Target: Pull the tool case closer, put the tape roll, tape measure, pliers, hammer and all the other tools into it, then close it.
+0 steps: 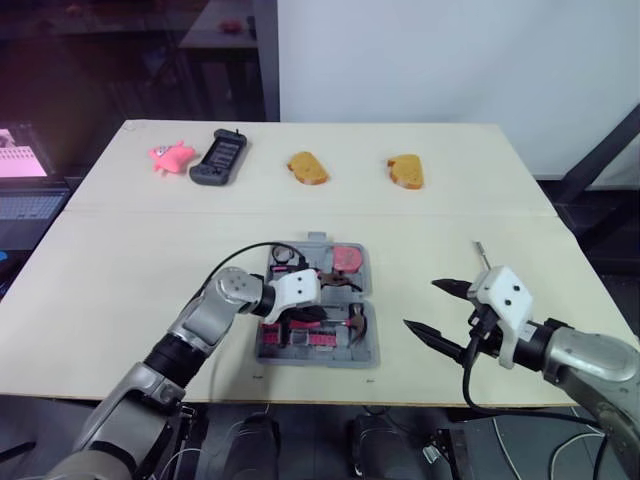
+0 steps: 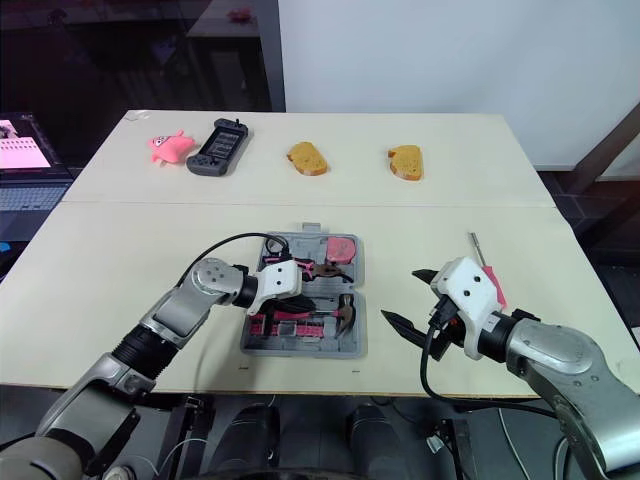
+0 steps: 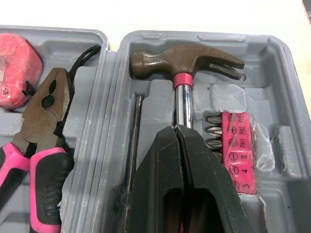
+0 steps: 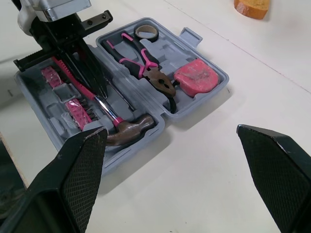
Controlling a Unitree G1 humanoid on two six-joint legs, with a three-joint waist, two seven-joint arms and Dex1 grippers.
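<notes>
Head views, upper left of frame: pink toy and black handset at the far edge of the table, then two bread slices further right along that edge. Centre, near edge: tool case lying open, both halves flat. One half holds the tape roll, pliers and tape measure. The other holds the hammer in its slot, beside a strip of pink bits. Left gripper is over the case, fingers pressed together, tips lying on the hammer's chrome shaft just below the head; they do not enclose it. Right of the case: right gripper above bare table, fingers spread wide, holding nothing. Behind it a pink-handled tool with a thin metal shaft lies on the table, outside the case.
</notes>
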